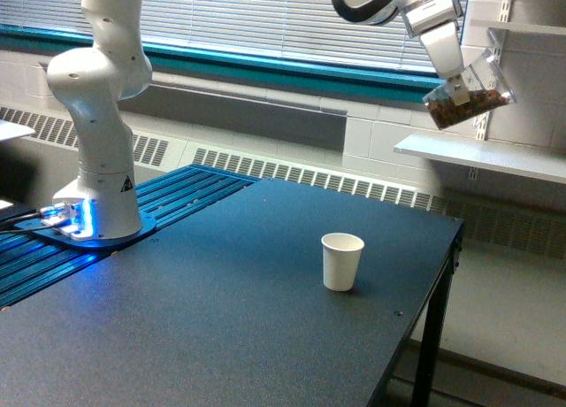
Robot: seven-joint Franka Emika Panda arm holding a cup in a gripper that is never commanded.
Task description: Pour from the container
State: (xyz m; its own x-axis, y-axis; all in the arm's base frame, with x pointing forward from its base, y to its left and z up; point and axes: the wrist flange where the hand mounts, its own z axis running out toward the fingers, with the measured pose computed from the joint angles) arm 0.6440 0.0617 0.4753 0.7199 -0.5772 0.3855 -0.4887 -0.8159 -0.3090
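Dark table; fingers hidden behind tilted container

A paper cup stood upright on the table, toward the exterior view's right, with the robot base well apart from it at the table's far left edge. High above and to the right of the cup, beyond the table's edge, the gripper held the container tilted, in front of a wall shelf. A radiator grille ran along the wall behind the table

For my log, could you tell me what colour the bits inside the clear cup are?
Brown, seen through the clear cup in the exterior view.
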